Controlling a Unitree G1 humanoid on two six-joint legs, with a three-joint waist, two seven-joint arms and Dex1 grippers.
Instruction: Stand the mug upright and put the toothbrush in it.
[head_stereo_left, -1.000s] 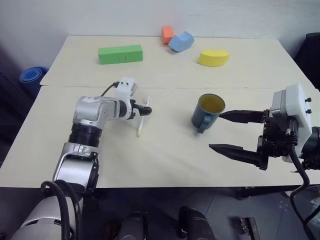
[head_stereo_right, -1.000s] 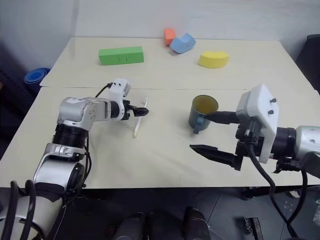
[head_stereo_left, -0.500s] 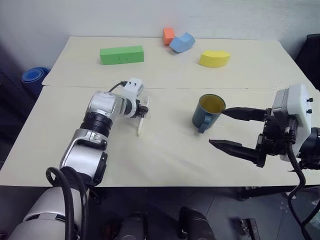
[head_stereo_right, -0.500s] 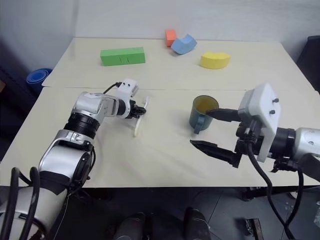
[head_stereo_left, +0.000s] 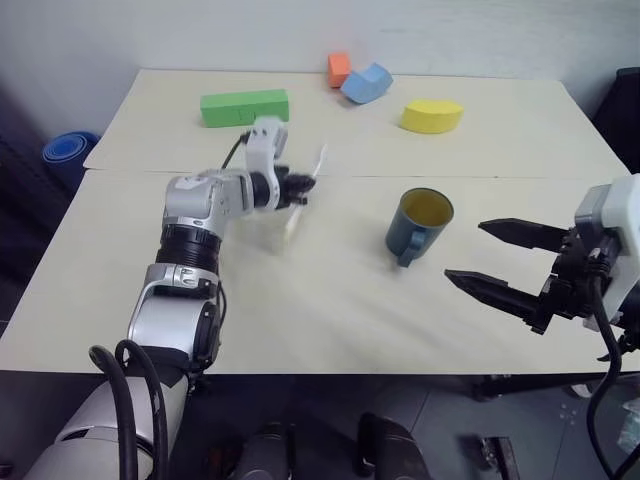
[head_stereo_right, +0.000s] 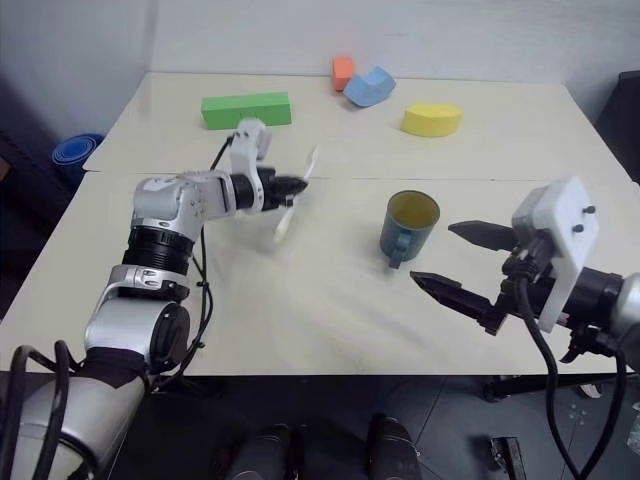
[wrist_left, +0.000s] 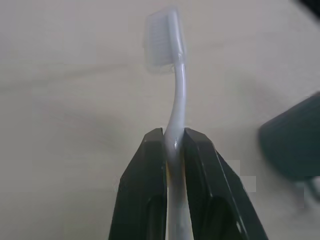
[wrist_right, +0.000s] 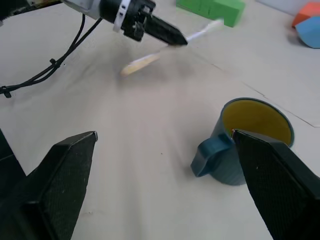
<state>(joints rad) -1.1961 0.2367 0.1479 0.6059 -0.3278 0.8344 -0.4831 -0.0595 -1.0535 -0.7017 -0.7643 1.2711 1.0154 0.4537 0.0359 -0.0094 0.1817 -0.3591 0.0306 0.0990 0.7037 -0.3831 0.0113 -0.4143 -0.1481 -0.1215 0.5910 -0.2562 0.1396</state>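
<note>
I see the table (head_stereo_left: 330, 300), two cream tops butted together with a seam running across, filling most of both head views. My left arm (head_stereo_left: 190, 240) reaches over the near top from the left side. My right arm's white housing (head_stereo_right: 560, 245) sits at the right edge.

Far top holds the foam shapes: green block (head_stereo_left: 244, 106) at left, then the orange block (head_stereo_left: 338, 68) and the light blue block (head_stereo_left: 364, 83) touching each other, yellow block (head_stereo_left: 432, 115) further right. Blue round thing (head_stereo_left: 68, 150) on the floor off the table's left edge, can't tell what it is.

The mug (head_stereo_left: 418, 224) stands upright on the near top, right of centre, yellow inside facing up, handle toward me. Nothing visible in it.

My right gripper (head_stereo_left: 505, 262) is spread wide and holds nothing, just right of the mug and apart from it, fingers pointing left toward it. In the right wrist view the mug (wrist_right: 250, 140) sits between the two fingers (wrist_right: 60, 185), out ahead of them.

My left gripper (wrist_left: 174, 137) is clamped on the toothbrush (wrist_left: 175, 100), fingers pinching the shaft, bristle head out past the tips. In the head views the toothbrush (head_stereo_right: 298, 190) is off the table, tilted, blurred, left of the mug and well apart from it, near the seam.
</note>
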